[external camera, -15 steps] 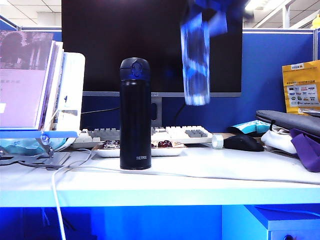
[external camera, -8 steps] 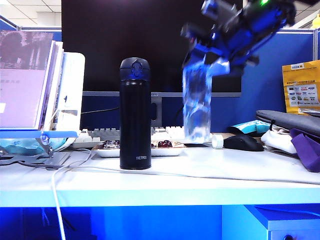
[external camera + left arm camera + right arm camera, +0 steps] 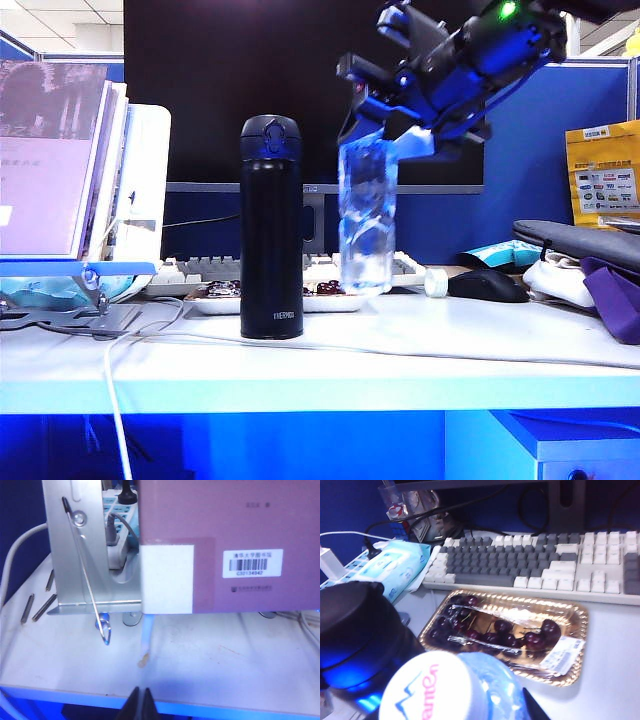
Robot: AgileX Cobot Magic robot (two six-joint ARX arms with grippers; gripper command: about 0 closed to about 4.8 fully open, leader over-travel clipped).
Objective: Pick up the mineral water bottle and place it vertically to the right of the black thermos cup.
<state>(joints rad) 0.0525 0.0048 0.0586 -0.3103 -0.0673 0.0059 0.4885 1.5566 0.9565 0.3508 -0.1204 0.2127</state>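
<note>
1. Clear crinkled plastic is seen hanging upright: the mineral water bottle (image 3: pixel 366 222) is held at its upper end by the right gripper (image 3: pixel 392 125), just to the right of the black thermos cup (image 3: pixel 271 228) in the exterior view, with a narrow gap between them.
2. The bottle's base appears at or just above the white table (image 3: pixel 400 350), in front of the cherry tray (image 3: pixel 504 630) and the keyboard (image 3: pixel 560 570); contact with the table cannot be confirmed.
3. The right jaws are judged partly closed around the bottle's neck; the white cap (image 3: pixel 427 687) fills the near edge of the right wrist view, with the thermos lid (image 3: pixel 355 625) close beside it. The fingers themselves are hardly shown there.
4. The left gripper (image 3: pixel 140 702) is seen only as two dark tips pressed together at the frame edge, holding nothing, parked over bare table by a metal book stand (image 3: pixel 82 555), well apart from the work.
5. Advice for the step: the bottle is best lowered straight down, kept vertical, until the base is felt flat on the table.
6. Sideways drift toward the thermos should be avoided; a nudge could tip the tall flask.
7. The thin plastic is likely to flex, so the release should be slow, and the retreat made straight upward to clear the cap.
</note>
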